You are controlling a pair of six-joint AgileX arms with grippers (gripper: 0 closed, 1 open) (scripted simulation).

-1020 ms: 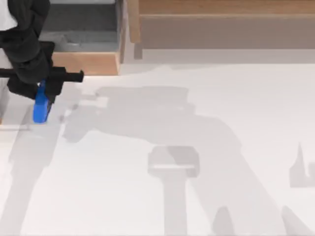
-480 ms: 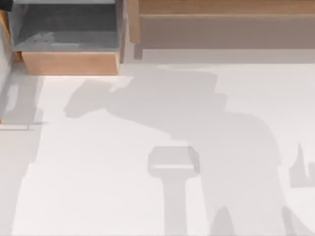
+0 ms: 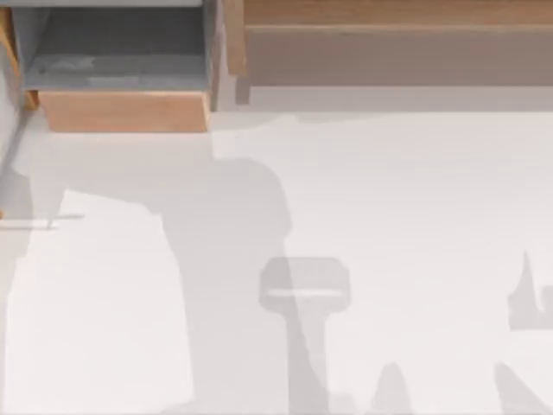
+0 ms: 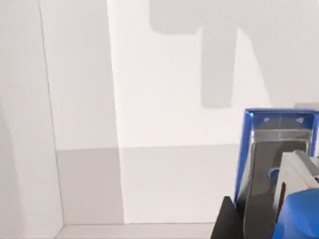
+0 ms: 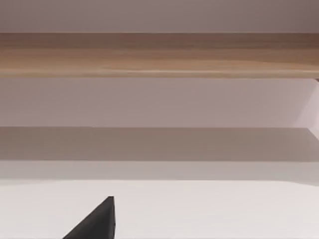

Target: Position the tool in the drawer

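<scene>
Blue stapler [image 4: 279, 164], grey metal underside, seemingly gripper-held.

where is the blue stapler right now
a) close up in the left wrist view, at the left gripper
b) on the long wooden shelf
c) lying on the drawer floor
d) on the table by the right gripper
a: the stapler fills a corner of the left wrist view beside a dark finger, while the drawer floor in the top view lies bare.

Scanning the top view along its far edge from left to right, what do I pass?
Drawer with its tan front panel and grey inside → long brown wooden shelf running off to the right edge.
</scene>
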